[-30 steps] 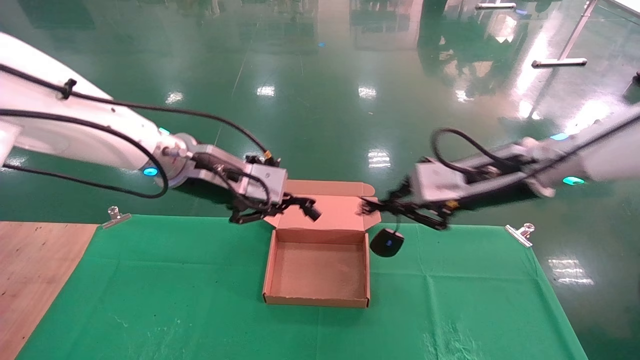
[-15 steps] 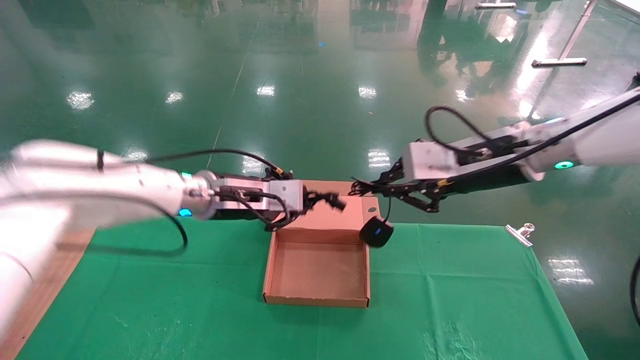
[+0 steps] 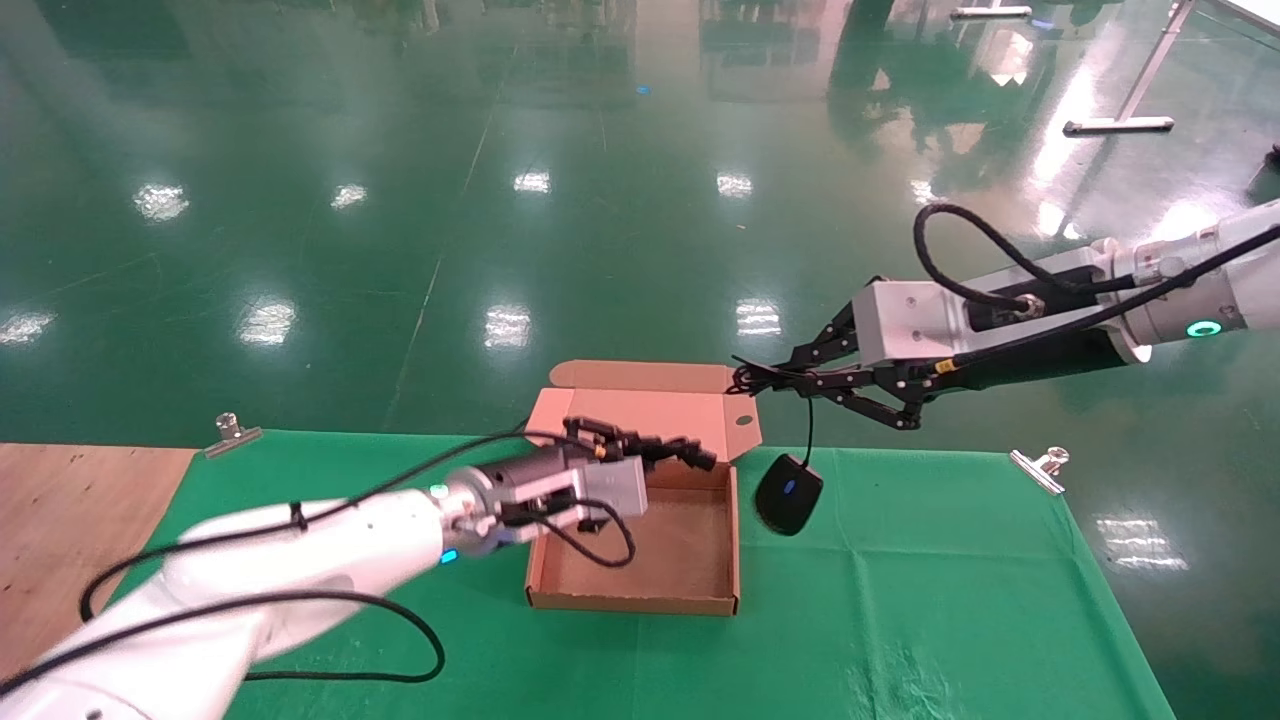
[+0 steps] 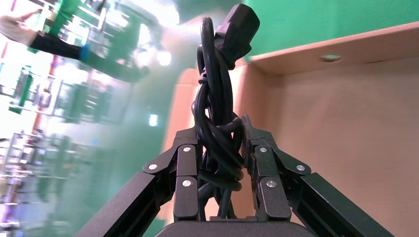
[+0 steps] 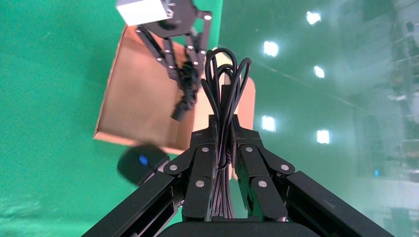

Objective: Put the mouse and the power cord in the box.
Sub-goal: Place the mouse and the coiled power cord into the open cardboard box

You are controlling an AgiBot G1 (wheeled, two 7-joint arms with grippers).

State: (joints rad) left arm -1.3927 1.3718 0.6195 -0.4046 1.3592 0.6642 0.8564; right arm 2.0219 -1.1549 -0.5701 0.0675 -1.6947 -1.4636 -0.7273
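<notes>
The brown box [image 3: 632, 602] lies open on the green cloth, its lid [image 3: 650, 400] tipped back. My left gripper [image 3: 668, 450] hovers over the box's far half, shut on the bundled black power cord [image 4: 217, 123], whose plug [image 4: 240, 27] sticks out past the fingertips. My right gripper [image 3: 748, 380] is above the box's far right corner, shut on the looped thin cable [image 5: 225, 84] of the mouse. The black mouse [image 3: 789, 493] with its blue wheel dangles from that cable just outside the box's right wall. In the right wrist view the mouse [image 5: 142, 163] shows beside the box [image 5: 133, 108].
A green cloth [image 3: 900, 600] covers the table, held by metal clips at the far left [image 3: 232, 432] and far right [image 3: 1040, 468]. Bare wood [image 3: 60, 520] shows at the left. The table's far edge runs just behind the box, with green floor beyond.
My left arm swung round from behind the box to reach in from the near left, still holding the cord. The right gripper rose a little, with the mouse still hanging from it.
</notes>
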